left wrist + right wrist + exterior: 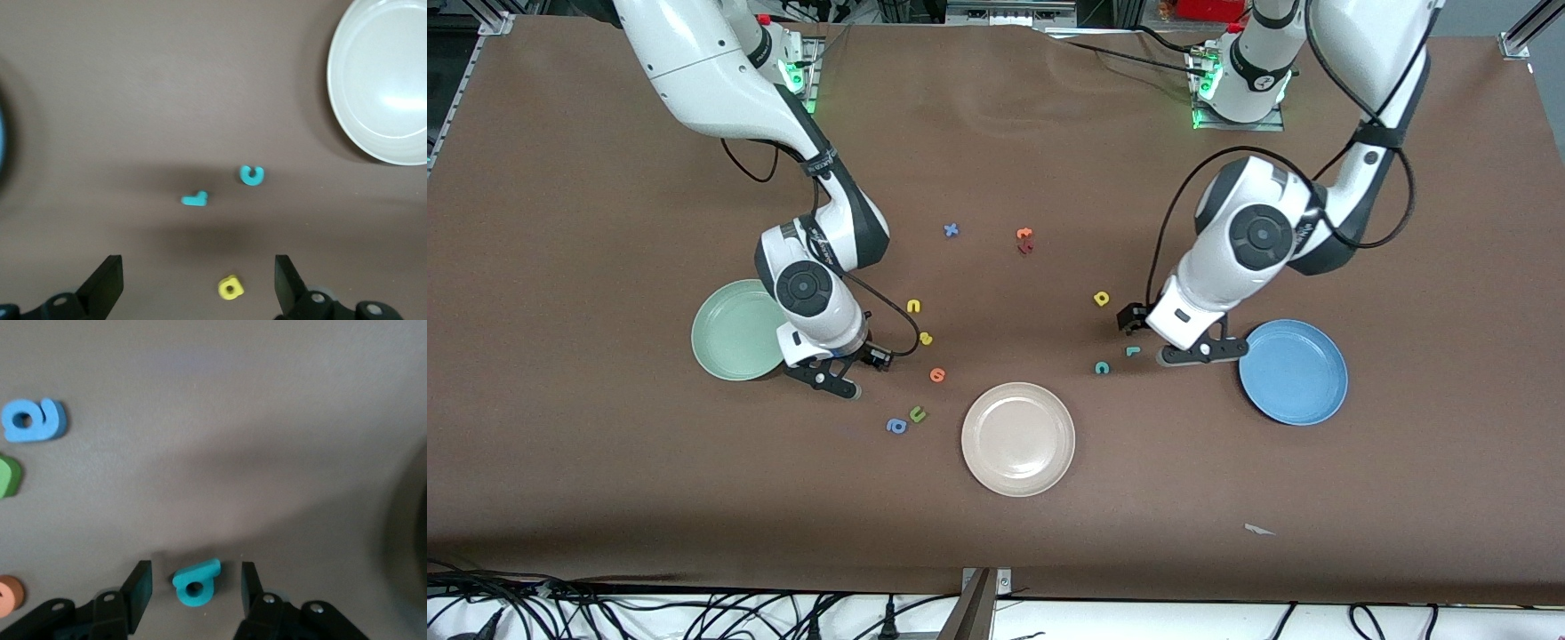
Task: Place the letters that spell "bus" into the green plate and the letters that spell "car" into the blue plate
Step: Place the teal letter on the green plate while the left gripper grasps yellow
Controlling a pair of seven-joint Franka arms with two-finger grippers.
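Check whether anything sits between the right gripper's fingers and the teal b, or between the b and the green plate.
Nothing visible does. The teal b lies on the bare table between the right gripper's half-closed fingers, with only small gaps either side. The green plate is right beside the gripper, with no letters between.

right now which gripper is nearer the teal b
Right. The right gripper has the teal b between its fingers, beside the green plate. The left gripper hovers over the c and r near the blue plate.
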